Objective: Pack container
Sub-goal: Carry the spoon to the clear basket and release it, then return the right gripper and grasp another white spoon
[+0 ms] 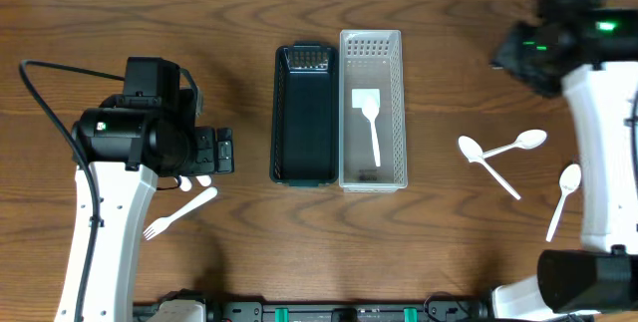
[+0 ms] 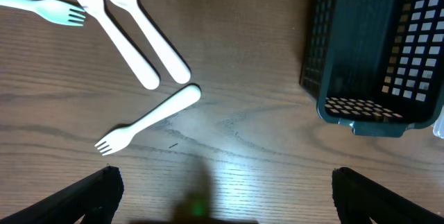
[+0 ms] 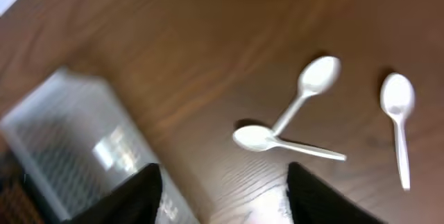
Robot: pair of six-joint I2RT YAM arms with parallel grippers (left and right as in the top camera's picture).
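A dark basket (image 1: 304,113) and a white basket (image 1: 372,108) stand side by side mid-table. A white spoon lies in the white basket. My left gripper (image 1: 221,151) is open and empty, left of the dark basket. In the left wrist view its fingers (image 2: 222,203) spread wide above bare wood, with several white forks (image 2: 149,120) ahead and the dark basket (image 2: 374,50) at the right. My right gripper (image 1: 513,53) is open and empty at the far right. Its blurred view (image 3: 222,203) shows three white spoons (image 3: 277,141) and the white basket (image 3: 62,134).
One fork (image 1: 179,212) lies by the left arm's base. The three spoons (image 1: 513,146) lie at the right, between the white basket and the right arm. A black cable (image 1: 40,103) loops at the far left.
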